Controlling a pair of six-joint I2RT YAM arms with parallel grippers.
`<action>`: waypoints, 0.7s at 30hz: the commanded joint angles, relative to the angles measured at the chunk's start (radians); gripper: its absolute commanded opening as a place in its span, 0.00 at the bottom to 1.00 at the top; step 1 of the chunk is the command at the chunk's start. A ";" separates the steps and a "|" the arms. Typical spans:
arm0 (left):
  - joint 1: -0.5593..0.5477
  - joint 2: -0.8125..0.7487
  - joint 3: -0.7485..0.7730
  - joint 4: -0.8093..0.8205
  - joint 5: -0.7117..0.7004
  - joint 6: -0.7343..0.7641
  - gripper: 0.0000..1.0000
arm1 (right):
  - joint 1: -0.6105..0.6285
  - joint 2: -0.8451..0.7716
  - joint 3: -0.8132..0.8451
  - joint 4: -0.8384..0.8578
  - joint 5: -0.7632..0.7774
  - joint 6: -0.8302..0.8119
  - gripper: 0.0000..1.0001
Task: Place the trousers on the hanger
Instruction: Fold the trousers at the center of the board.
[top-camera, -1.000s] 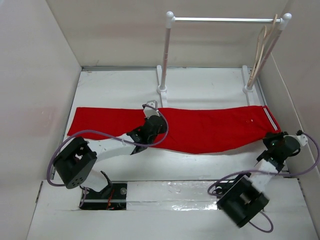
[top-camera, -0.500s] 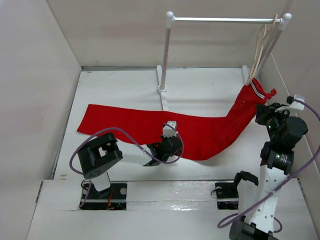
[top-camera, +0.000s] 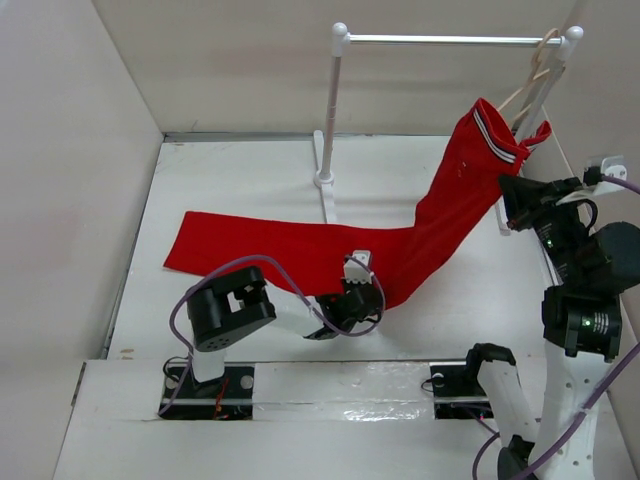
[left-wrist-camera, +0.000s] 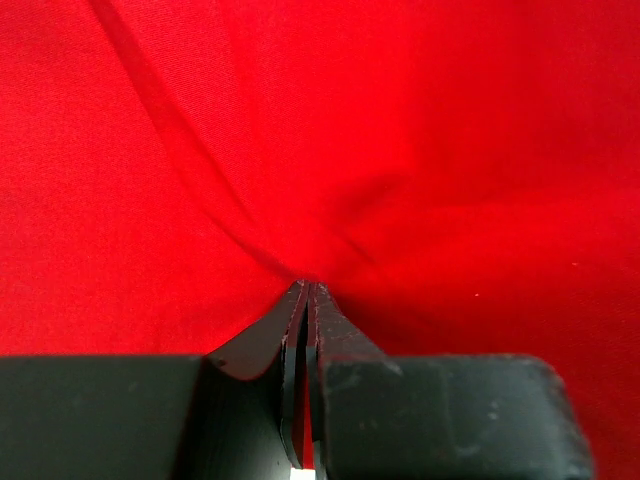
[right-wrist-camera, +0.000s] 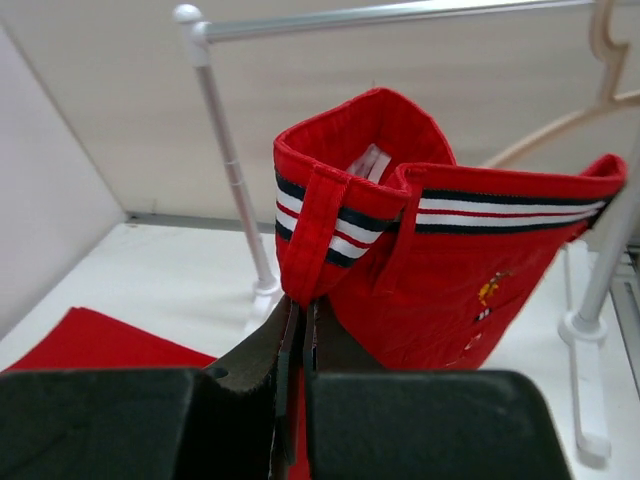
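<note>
One trousers (top-camera: 440, 215) corner inside right gripper (right-wrist-camera: 299, 306)

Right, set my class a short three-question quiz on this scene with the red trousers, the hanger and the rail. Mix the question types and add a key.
1. True or false: the trousers lie entirely flat on the table.
2. The right gripper is shut on the trousers at: A) the striped waistband, B) a leg hem, C) mid-leg.
3. Fill in: the hanger hangs from the white ____.
Key: 1 false, one end is lifted; 2 A; 3 rail.
</note>
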 joint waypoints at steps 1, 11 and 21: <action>-0.044 0.055 0.035 -0.007 0.051 -0.020 0.00 | 0.011 0.036 0.125 0.143 -0.057 0.031 0.00; -0.127 0.176 0.173 0.087 0.186 0.061 0.00 | 0.040 0.124 0.121 0.310 -0.212 0.139 0.00; -0.105 -0.085 0.023 0.072 0.119 0.095 0.28 | 0.165 0.188 0.099 0.353 -0.248 0.107 0.00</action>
